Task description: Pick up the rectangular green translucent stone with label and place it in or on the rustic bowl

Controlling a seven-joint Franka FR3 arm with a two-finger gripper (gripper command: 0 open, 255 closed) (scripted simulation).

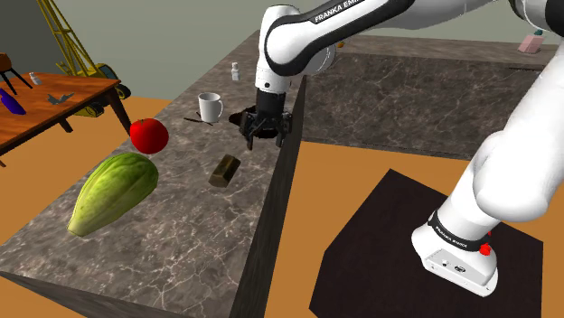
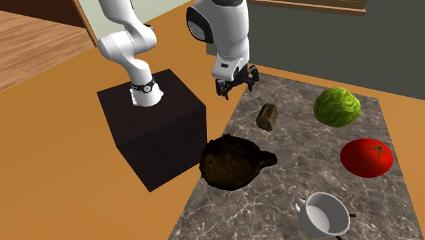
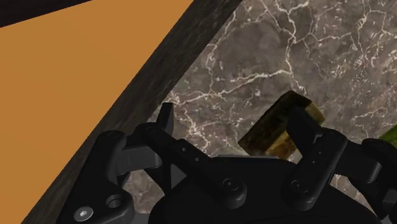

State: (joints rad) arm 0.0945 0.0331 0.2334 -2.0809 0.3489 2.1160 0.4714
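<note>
Claw (image 3: 232, 121) spread wide and empty, poised above the edge of the surface (image 1: 181, 244), just beside the olive-green stone (image 3: 277, 127). One finger close to the stone, neither touching. Probably lining up before a descent. Stone lying on the marbled top, free on all sides, so easy to straddle. Dark rustic bowl (image 2: 231, 162) near the stone, short carry. White mug (image 2: 325, 215), red tomato (image 2: 366, 157) and green fruit (image 2: 337, 107) well apart from the stone, unlikely to interfere.
</note>
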